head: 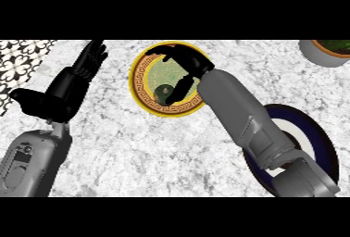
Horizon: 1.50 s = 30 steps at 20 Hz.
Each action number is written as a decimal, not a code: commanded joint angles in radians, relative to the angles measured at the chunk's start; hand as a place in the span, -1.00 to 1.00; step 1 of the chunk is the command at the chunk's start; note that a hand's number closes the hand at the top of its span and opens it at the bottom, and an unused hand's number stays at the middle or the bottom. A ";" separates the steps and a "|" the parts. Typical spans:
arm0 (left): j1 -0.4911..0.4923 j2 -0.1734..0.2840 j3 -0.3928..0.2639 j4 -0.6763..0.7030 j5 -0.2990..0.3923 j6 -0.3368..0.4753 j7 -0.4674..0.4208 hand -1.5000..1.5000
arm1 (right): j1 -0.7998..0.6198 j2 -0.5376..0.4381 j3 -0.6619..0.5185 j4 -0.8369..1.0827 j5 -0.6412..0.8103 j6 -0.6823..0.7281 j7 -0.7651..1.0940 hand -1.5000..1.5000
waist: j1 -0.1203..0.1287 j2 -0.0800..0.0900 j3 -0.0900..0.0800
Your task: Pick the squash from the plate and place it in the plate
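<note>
Across the counter [150,152]: marbled surface is spreading wide, with bare room lying between the two plates and toward the near edge, so a carry from one plate to the other is looking unobstructed.
Right forearm [239,111]: it is crossing over the blue plate [321,143], hiding much of it, because the reach is going to the farther plate.
Blue plate: it is lying near the right edge, probably the destination.
Yellow-rimmed plate [140,88]: it is sitting mid-counter, well apart from the blue one.
Left robot hand [78,74]: it is resting at the left, fingers spread straight upward, holding nothing.
Right robot hand [184,62]: it is hanging over the yellow-rimmed plate, fingers curling downward toward the squash, apparently not closing on it yet.
Pot [328,51]: it is standing at the far right corner, clear of the path.
Squash [164,92]: small, dark, lying on the yellow-rimmed plate's near part, just beside the fingertips.
</note>
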 commanded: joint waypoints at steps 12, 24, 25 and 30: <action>0.018 -0.001 0.020 -0.003 -0.015 0.022 0.022 0.00 | -0.081 0.000 -0.217 0.036 -0.335 0.055 0.008 -1.00 | -0.064 -0.010 0.001; 0.044 0.013 0.050 0.000 -0.026 0.016 -0.040 0.00 | -0.021 -0.224 -0.256 0.110 -0.333 0.263 -0.135 -1.00 | -0.073 0.009 0.001; 0.038 0.021 0.057 -0.023 -0.015 0.017 0.002 0.00 | 0.016 -0.258 -0.245 0.110 -0.320 0.306 -0.179 -1.00 | -0.076 0.005 0.003; 0.039 0.002 0.047 -0.033 -0.006 0.017 0.016 0.00 | -0.003 -0.349 -0.243 0.132 -0.310 0.388 -0.175 -1.00 | -0.069 0.007 0.003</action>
